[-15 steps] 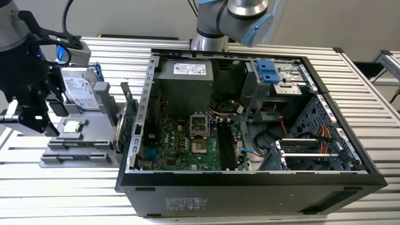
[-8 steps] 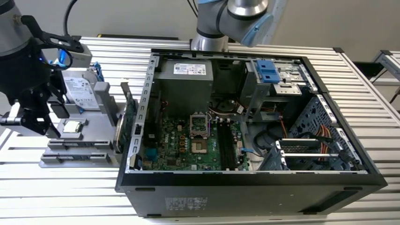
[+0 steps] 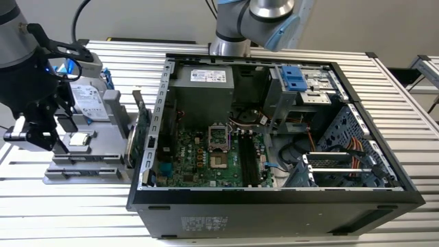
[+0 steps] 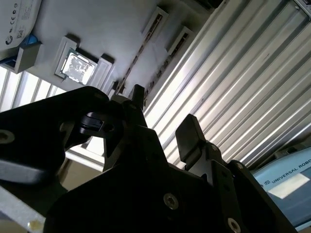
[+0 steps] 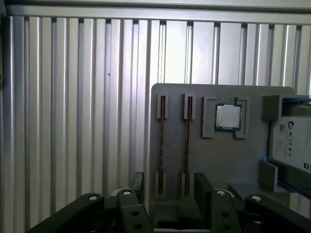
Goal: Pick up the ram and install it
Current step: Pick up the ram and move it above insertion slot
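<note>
Two thin, long ram sticks stand on edge in parallel slots of the grey parts holder (image 5: 233,165), one ram (image 5: 161,141) beside the other (image 5: 187,141); the second wrist view shows them too (image 4: 141,60). My gripper (image 5: 170,187) hovers above the near end of those slots, open, with one finger (image 5: 137,182) outside the slots and the other (image 5: 203,187) on the far side; nothing is between them. In the exterior view the gripper (image 3: 58,141) hangs over the holder (image 3: 89,172) at the exterior view's left.
On the holder lie a processor chip (image 5: 228,116) and a silver hard drive (image 3: 89,100). A green expansion card (image 3: 142,134) stands between the holder and the open computer case (image 3: 274,206). Long black memory slots (image 3: 248,159) run along the motherboard. The ribbed metal table (image 5: 73,97) surrounds everything.
</note>
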### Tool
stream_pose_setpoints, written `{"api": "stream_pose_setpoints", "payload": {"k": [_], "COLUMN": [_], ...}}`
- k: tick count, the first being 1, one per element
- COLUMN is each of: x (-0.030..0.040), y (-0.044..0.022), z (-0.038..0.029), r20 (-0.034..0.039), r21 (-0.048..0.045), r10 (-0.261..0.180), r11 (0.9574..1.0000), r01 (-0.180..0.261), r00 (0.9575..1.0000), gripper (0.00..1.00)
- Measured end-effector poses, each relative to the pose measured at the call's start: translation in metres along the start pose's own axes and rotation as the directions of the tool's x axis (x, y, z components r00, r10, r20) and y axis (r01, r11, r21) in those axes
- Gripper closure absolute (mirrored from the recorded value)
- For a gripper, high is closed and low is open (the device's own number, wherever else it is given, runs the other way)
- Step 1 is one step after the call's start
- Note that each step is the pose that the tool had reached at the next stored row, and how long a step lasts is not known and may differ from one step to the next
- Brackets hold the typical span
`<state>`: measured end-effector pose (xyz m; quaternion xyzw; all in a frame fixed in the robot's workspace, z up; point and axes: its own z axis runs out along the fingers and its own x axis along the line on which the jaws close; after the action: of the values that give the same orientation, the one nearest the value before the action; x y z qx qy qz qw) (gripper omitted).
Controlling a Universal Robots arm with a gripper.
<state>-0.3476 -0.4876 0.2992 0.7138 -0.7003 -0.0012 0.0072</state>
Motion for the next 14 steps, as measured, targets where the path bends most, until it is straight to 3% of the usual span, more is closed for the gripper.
{"api": "stream_pose_setpoints", "payload": {"k": [14], "x": [-0.0001], "y": [-0.0001], "z": [0.0126], "r20": [0.0], "r21": [0.0001], "r10": [0.0], "r11": [1.0], "r01": [0.0], "r00": [1.0], "gripper": [0.0]}}
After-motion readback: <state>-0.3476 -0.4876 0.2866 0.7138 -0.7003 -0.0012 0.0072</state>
